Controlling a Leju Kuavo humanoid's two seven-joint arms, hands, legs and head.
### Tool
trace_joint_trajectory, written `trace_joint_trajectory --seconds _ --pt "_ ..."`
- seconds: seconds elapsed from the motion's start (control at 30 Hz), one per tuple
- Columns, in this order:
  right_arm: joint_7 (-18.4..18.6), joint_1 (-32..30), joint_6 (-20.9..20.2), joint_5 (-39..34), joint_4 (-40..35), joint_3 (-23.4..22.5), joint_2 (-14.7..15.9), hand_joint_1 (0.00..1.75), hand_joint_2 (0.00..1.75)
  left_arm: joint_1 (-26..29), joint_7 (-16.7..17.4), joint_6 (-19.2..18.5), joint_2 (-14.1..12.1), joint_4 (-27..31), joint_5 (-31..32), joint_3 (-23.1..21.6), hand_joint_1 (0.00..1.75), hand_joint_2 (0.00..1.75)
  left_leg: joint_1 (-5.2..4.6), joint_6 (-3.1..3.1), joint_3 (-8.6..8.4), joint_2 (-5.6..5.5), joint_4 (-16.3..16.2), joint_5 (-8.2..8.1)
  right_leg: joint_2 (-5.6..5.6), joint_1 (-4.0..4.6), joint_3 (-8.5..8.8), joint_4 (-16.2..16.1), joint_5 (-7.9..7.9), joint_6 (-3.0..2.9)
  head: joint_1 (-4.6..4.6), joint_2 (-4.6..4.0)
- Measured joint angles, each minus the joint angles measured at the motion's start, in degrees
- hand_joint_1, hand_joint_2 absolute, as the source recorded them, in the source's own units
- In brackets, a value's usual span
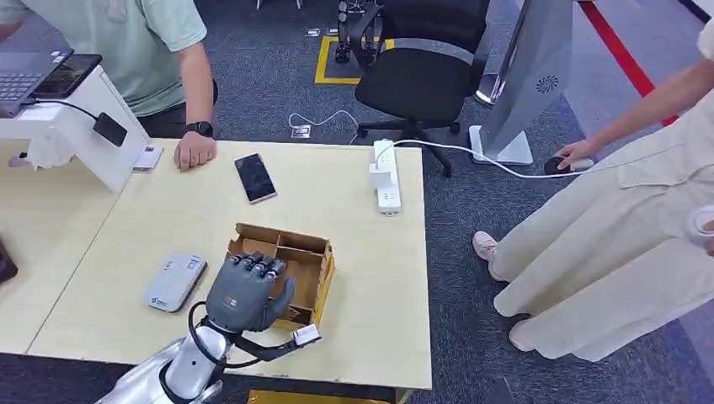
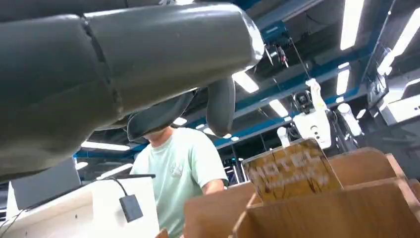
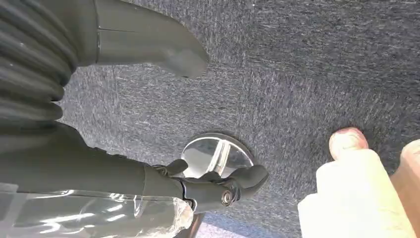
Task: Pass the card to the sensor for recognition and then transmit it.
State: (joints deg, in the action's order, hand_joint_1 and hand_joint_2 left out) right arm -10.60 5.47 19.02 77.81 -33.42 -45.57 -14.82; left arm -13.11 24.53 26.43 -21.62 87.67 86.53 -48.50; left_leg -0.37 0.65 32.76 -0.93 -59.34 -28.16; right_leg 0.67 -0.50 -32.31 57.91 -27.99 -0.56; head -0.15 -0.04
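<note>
A brown card point(image 2: 292, 171) printed with pale letters stands upright in a slot of the divided cardboard box point(image 1: 313, 252) on the pale table. My left hand point(image 1: 244, 290) hovers over the near side of that box, back up, fingers pointing into it; in the left wrist view its fingers are curled above the card without touching it. A flat grey-white sensor point(image 1: 175, 280) lies on the table just left of the box. My right hand point(image 3: 59, 124) hangs over grey carpet, fingers apart and holding nothing.
A phone point(image 1: 254, 177) and a white power strip point(image 1: 386, 175) lie further back on the table. A seated person rests a hand point(image 1: 195, 150) at the far edge beside a white laptop stand point(image 1: 84, 126). Another person point(image 1: 606, 244) stands to the right.
</note>
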Motion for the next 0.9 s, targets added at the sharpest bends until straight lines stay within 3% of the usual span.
trace_joint_trajectory --seconds 0.2,0.23,0.3,0.33,0.43,0.47,0.73,0.77,0.9 --pt "0.0 -0.1 0.0 0.0 0.0 -0.1 0.0 0.0 1.75 -0.6 0.8 0.0 -1.4 1.1 0.0 -1.3 1.75 0.0 0.0 0.0 0.0 0.0 0.0 0.0 0.0 0.0 -0.01 0.0 0.0 0.0 -0.02 0.0" --pt "0.0 -0.1 0.0 0.0 0.0 -0.1 0.0 0.0 1.75 -0.6 0.7 0.0 -1.5 1.1 0.0 -1.4 1.17 0.0 0.0 0.0 0.0 0.0 0.0 0.0 0.0 0.0 -0.01 0.0 0.0 0.0 0.02 0.0" --pt "-0.1 -0.1 0.0 -0.1 -0.1 -0.1 0.0 0.0 1.75 -0.5 0.0 -0.3 -1.6 1.2 0.0 -1.5 1.17 0.0 0.0 0.0 0.0 0.0 0.0 0.0 0.0 0.0 0.0 0.0 0.0 0.0 0.0 0.0" --pt "-0.2 -0.2 0.0 -0.1 -0.1 -0.2 0.0 0.0 1.75 -0.4 -0.4 -0.3 -1.6 1.2 0.0 -1.5 0.0 0.0 0.0 0.0 0.01 0.0 0.0 0.0 0.0 0.0 0.0 0.0 0.0 0.0 0.0 -0.02" --pt "-0.4 -0.2 0.0 -0.2 -0.1 -0.2 0.0 0.0 1.75 0.3 -1.8 -0.2 -1.6 1.2 0.0 -1.5 0.0 0.0 0.0 0.0 0.01 0.0 0.0 0.0 0.0 0.0 0.0 0.0 0.0 0.0 0.0 0.0" --pt "-0.6 -0.2 0.0 -0.3 -0.1 -0.3 0.0 0.0 1.75 0.6 -2.1 -0.2 -1.5 1.2 0.0 -1.5 0.0 1.75 0.0 0.0 0.01 0.0 0.0 0.0 0.0 0.0 0.0 0.0 0.0 0.0 0.0 0.0" --pt "-1.7 -0.6 -0.1 -0.5 -0.8 -0.6 0.0 0.0 1.75 2.3 -1.5 -0.2 -1.8 1.2 0.0 -1.4 0.0 1.75 0.0 0.0 0.01 0.0 0.0 0.0 -0.01 0.0 0.0 0.0 0.0 0.0 0.0 0.0" --pt "-1.8 -0.6 -0.1 -0.5 -0.8 -0.6 0.0 0.0 1.75 2.3 -1.3 -0.2 -1.8 1.2 0.0 -1.4 0.0 0.0 0.0 0.0 0.01 0.0 0.0 0.0 -0.01 0.0 0.0 0.0 0.0 0.0 0.0 0.0" --pt "-2.0 -0.6 -0.3 -0.3 -1.0 -0.6 0.0 0.0 1.75 2.1 -2.4 -0.3 -1.7 1.2 0.0 -0.9 0.0 0.0 0.0 0.0 0.01 0.0 0.0 0.0 -0.01 0.0 0.0 0.0 0.0 0.0 0.0 -0.02"
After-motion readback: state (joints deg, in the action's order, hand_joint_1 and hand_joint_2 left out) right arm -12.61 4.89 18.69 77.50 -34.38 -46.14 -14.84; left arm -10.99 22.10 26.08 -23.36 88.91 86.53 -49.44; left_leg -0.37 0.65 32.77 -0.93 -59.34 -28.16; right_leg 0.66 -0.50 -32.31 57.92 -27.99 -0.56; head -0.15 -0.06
